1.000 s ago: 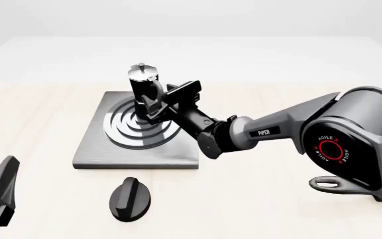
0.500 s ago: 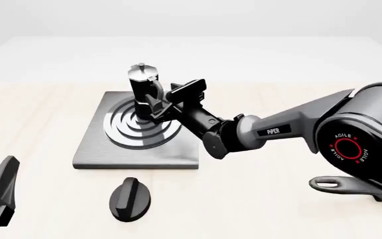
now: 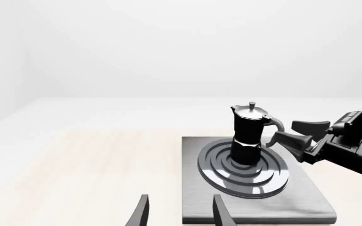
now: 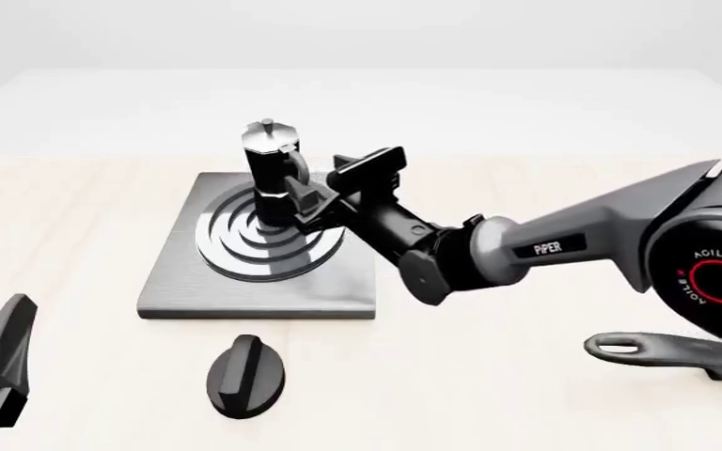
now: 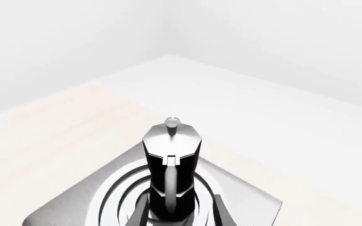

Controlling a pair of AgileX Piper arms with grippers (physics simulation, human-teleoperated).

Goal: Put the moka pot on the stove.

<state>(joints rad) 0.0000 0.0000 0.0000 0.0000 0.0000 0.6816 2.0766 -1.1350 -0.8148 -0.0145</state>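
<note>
The moka pot (image 4: 268,172) stands upright on the stove (image 4: 260,246). The right pincer (image 4: 315,194) is released — its fingers apart beside the handle. The left pincer (image 3: 177,214) is also spread.

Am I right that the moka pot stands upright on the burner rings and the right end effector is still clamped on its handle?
Not quite. The moka pot does stand upright on the stove, but the left wrist view shows the right end effector open and clear of the handle.
</note>
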